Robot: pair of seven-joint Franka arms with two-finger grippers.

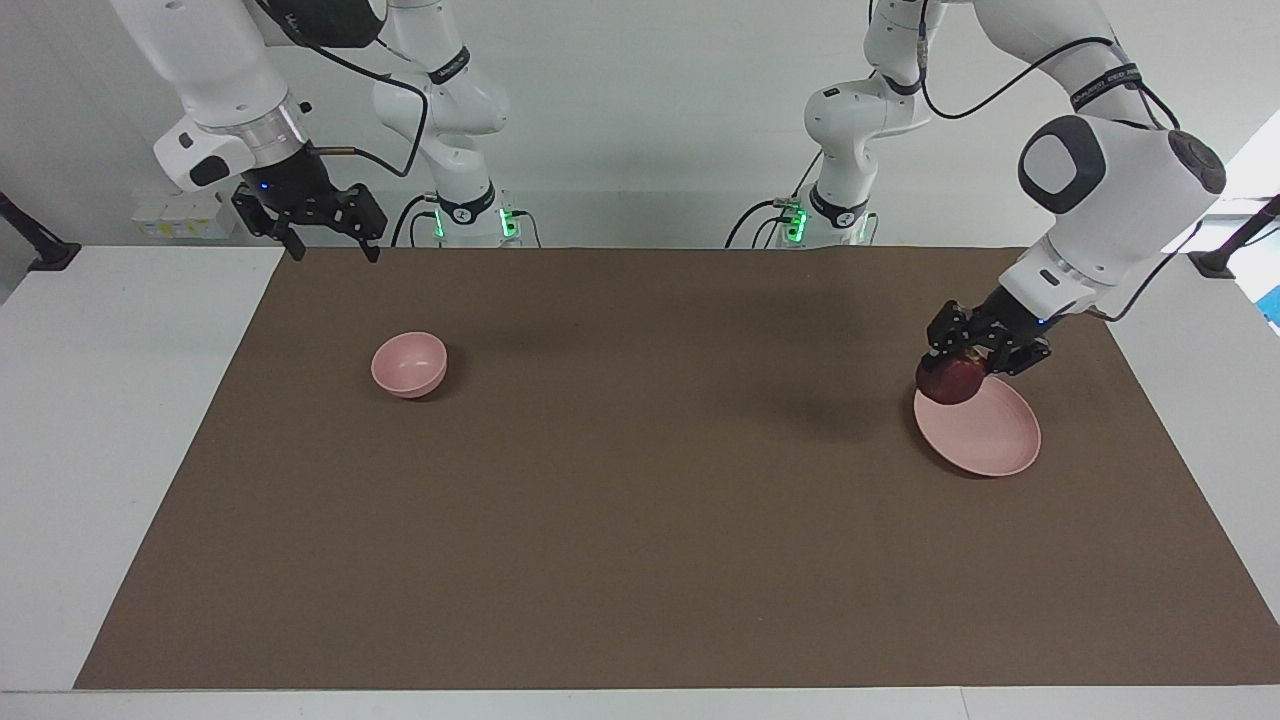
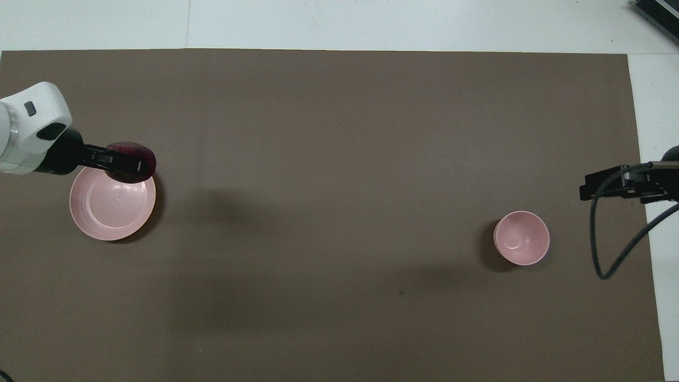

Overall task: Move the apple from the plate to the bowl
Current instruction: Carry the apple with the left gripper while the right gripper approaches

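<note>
My left gripper [image 1: 958, 365] [image 2: 127, 163] is shut on the dark red apple [image 1: 950, 382] [image 2: 131, 162] and holds it in the air over the rim of the flat pink plate [image 1: 985, 430] [image 2: 106, 207], which lies bare at the left arm's end of the brown mat. The small deep pink bowl [image 1: 409, 364] [image 2: 521, 237] stands with nothing in it toward the right arm's end. Up in the air, my right gripper [image 1: 325, 245] [image 2: 607, 185] hangs open over the mat's edge by that end, a little off from the bowl.
A brown mat [image 1: 640, 480] covers most of the white table [image 1: 110, 400]. A black cable [image 2: 610, 239] loops down from the right arm near the bowl. Dark clamps [image 1: 40, 250] sit at the table's ends.
</note>
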